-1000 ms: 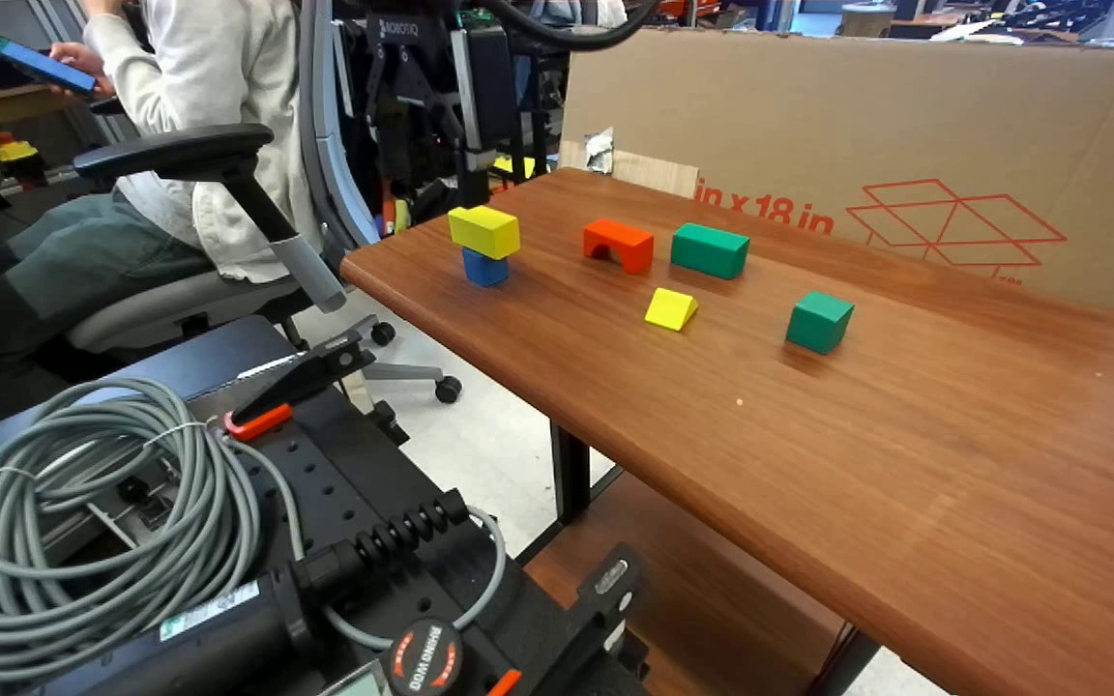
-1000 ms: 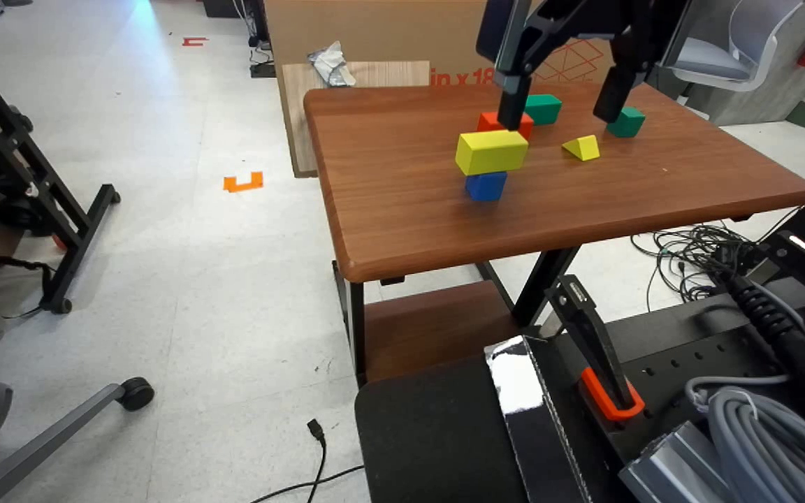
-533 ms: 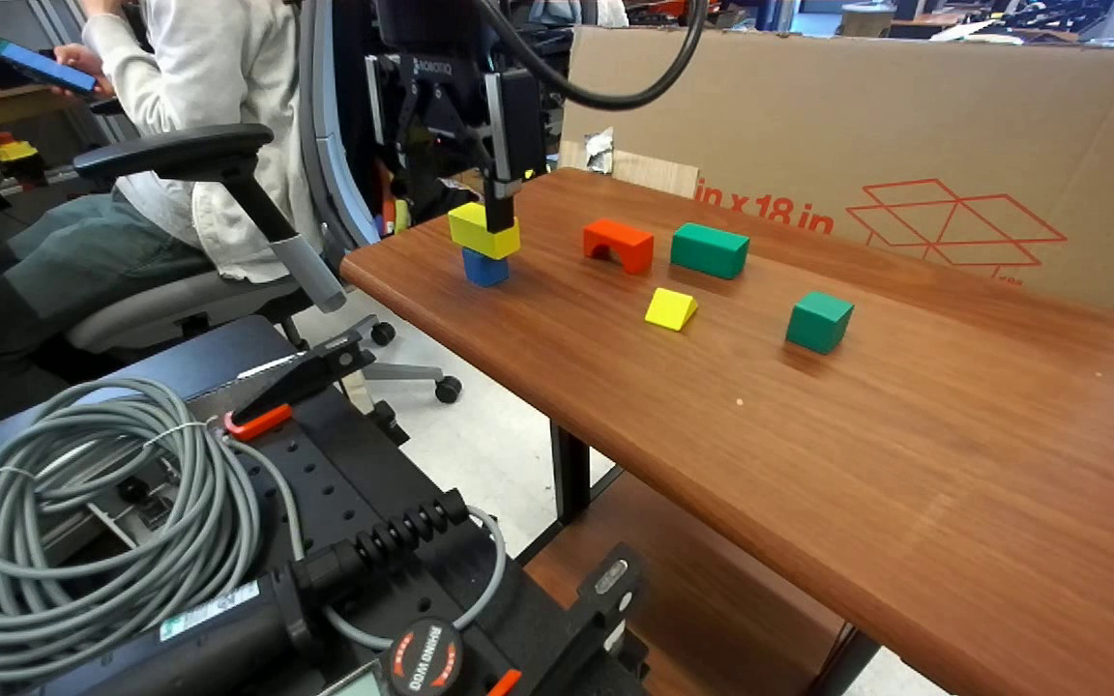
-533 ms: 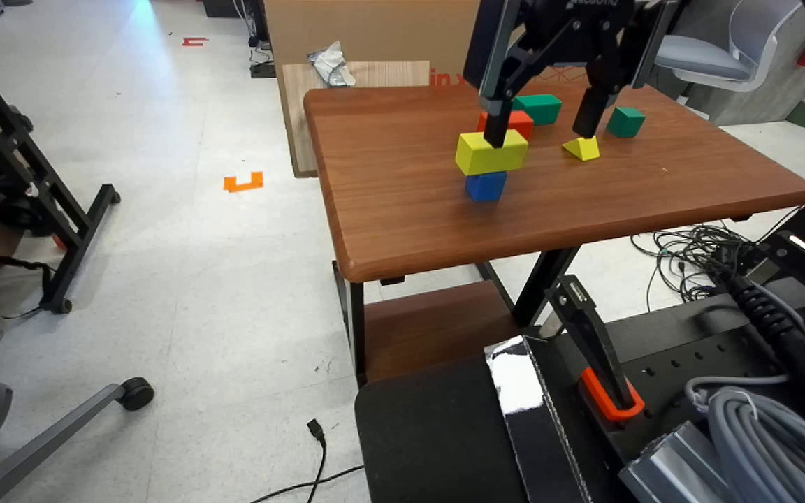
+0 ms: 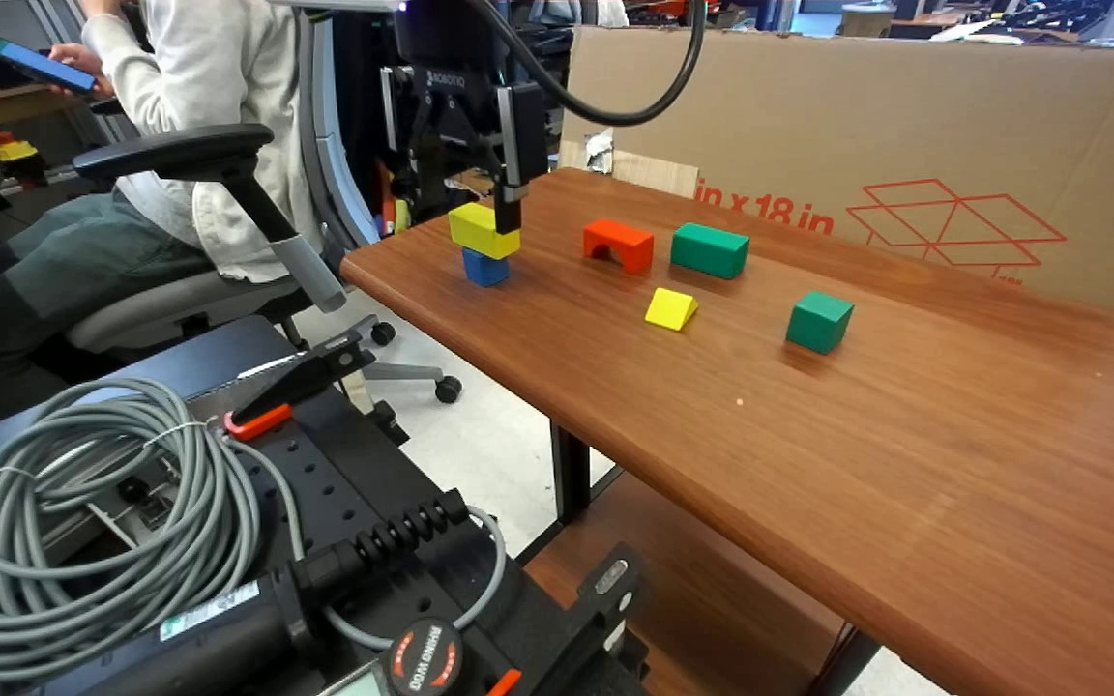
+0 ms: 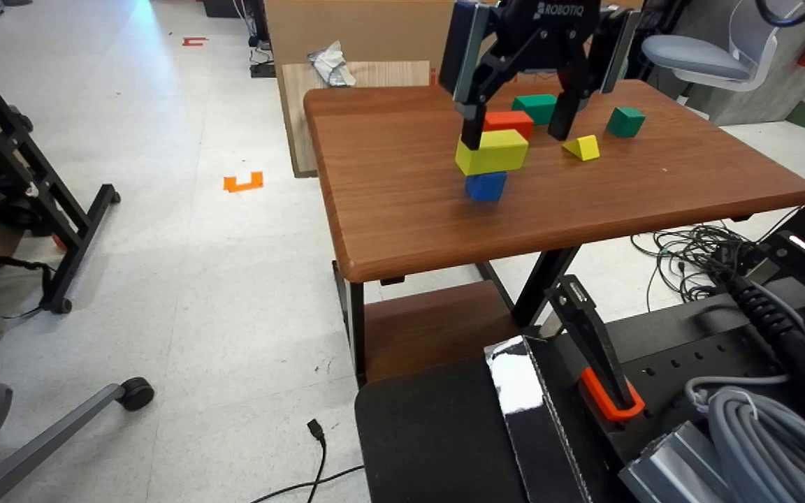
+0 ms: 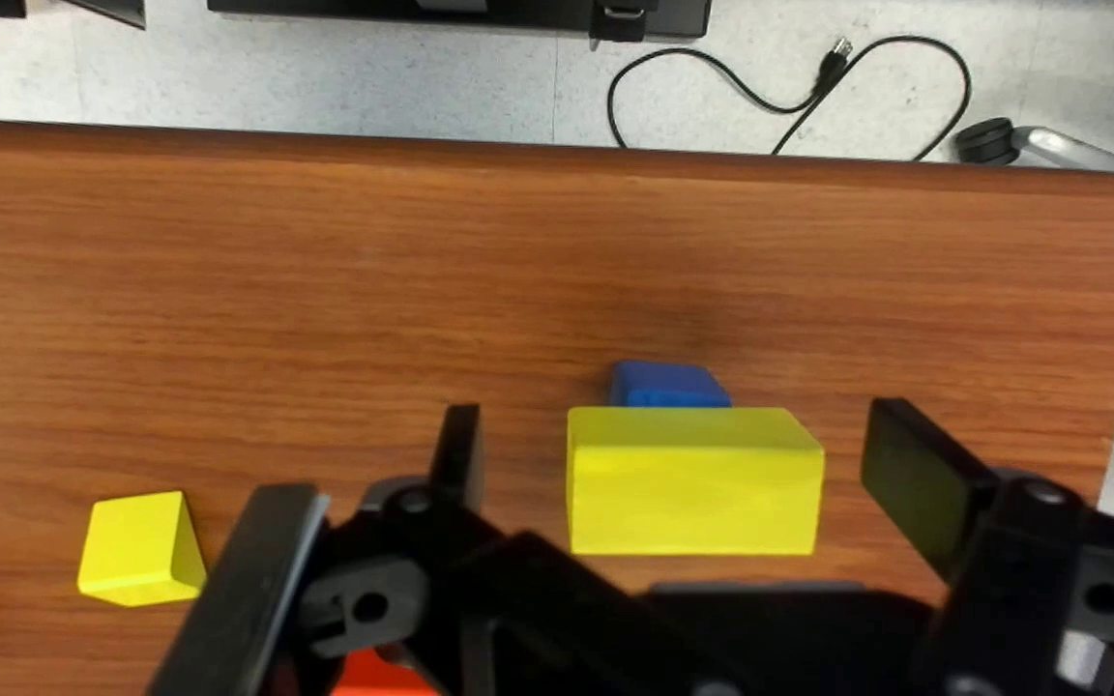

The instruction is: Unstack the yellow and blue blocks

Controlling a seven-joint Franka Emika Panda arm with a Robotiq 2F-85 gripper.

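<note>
A long yellow block (image 5: 475, 232) lies across a smaller blue block (image 5: 486, 269) on the brown table, near one end. The stack also shows in an exterior view, yellow block (image 6: 493, 155) above blue block (image 6: 485, 186). My gripper (image 6: 518, 133) is open and empty, pointing down just above and around the stack. In the wrist view the yellow block (image 7: 692, 498) sits between the spread fingers of the gripper (image 7: 683, 464), with a gap on each side. The blue block (image 7: 668, 385) is mostly hidden beneath it there.
A red arch block (image 5: 618, 244), a green long block (image 5: 709, 250), a yellow wedge (image 5: 670, 309) and a green cube (image 5: 819, 323) stand on the table (image 5: 905, 464). A cardboard sheet (image 5: 770, 116) stands upright along the far edge. The stack is close to the table's corner.
My gripper has come down and shifted sideways, so that its fingers sit over the two ends of the yellow block. It stays open. The blocks have not moved.
</note>
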